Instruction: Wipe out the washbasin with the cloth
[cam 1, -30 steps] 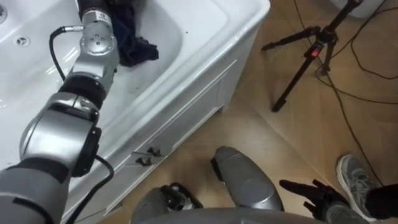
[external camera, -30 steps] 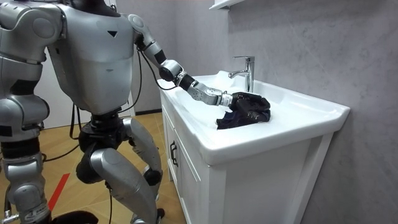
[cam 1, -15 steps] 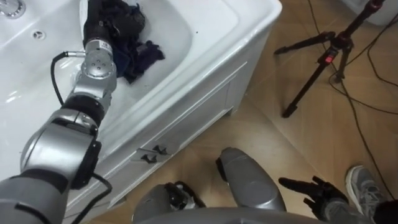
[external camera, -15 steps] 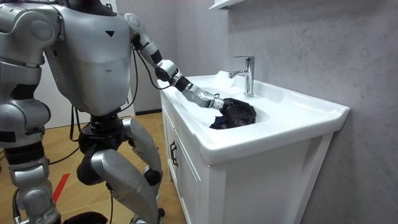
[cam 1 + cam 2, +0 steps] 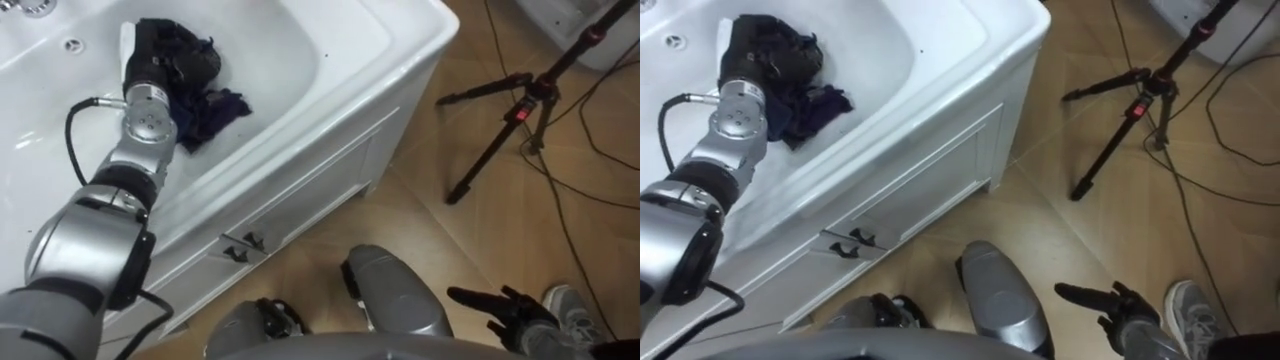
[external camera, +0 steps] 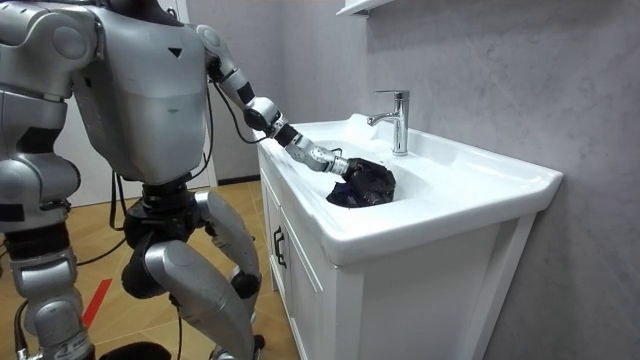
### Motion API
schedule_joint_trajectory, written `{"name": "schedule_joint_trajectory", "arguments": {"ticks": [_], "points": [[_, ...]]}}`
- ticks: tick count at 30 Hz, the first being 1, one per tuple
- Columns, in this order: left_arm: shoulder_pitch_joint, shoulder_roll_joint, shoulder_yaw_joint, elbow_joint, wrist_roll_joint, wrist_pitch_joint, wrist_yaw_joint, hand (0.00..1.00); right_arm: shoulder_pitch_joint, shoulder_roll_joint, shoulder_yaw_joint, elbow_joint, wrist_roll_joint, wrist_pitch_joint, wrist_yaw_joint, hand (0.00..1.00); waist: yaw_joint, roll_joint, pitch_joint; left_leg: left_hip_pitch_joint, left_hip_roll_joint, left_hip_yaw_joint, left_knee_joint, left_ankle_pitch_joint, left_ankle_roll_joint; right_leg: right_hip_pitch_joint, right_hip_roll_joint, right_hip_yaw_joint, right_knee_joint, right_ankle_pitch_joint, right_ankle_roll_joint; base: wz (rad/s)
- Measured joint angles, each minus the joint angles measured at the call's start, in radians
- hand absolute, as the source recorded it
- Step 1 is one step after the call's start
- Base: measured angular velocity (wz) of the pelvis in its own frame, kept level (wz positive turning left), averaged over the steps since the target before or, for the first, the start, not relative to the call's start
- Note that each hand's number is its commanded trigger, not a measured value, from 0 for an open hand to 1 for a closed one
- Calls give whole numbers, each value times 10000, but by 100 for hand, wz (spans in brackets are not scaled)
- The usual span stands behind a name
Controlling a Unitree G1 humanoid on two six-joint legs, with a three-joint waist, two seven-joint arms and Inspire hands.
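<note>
Dark crumpled cloth (image 5: 212,106), left hand (image 5: 150,64), glossy basin (image 5: 295,50)

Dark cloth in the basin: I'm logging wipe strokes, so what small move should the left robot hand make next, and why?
Probably a short sweep to the robot's left. The left robot hand rests on the bunched dark cloth, while bare white basin stretches away on that side, so pushing the cloth there would likely cover more surface.
</note>
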Motion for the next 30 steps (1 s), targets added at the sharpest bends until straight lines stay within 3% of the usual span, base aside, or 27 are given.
{"name": "schedule_joint_trajectory", "arguments": {"ticks": [6,11,19,24,26,30], "points": [[197,9,-20,0,1369,148,53,100,-101,3,-186,93,30,-31,388,0,162,283,-10,1,33,-245,-18,16,-18,270,25,-241,-313,93,-8,9],[261,59,-55,-4,3639,205,274,100,-102,2,-194,52,-15,-78,716,0,362,484,36,-21,-14,-285,-72,8,-11,264,-28,-289,-349,79,8,2],[441,149,-58,-51,5286,389,633,100,-98,-11,-593,79,61,-3,875,0,421,595,22,-90,-35,-262,-179,23,-27,180,-47,-302,-378,59,-5,0],[825,499,-55,-80,6500,422,703,100,-75,-9,-1034,208,-61,-1,1160,0,393,708,-2,263,-203,-297,-698,191,-108,518,-100,-324,-712,77,-23,5],[1130,651,-59,-81,6929,645,713,100,-108,-19,-1366,507,-23,0,1182,0,401,774,-18,516,-294,-323,-993,281,-145,719,-153,-375,-875,81,-31,9],[1436,805,-80,-136,7098,714,808,100,-155,-97,-1740,539,-8,-2,1229,0,455,1040,-53,604,-343,-433,-1213,355,-163,910,-204,-534,-1163,91,-49,9]]}}
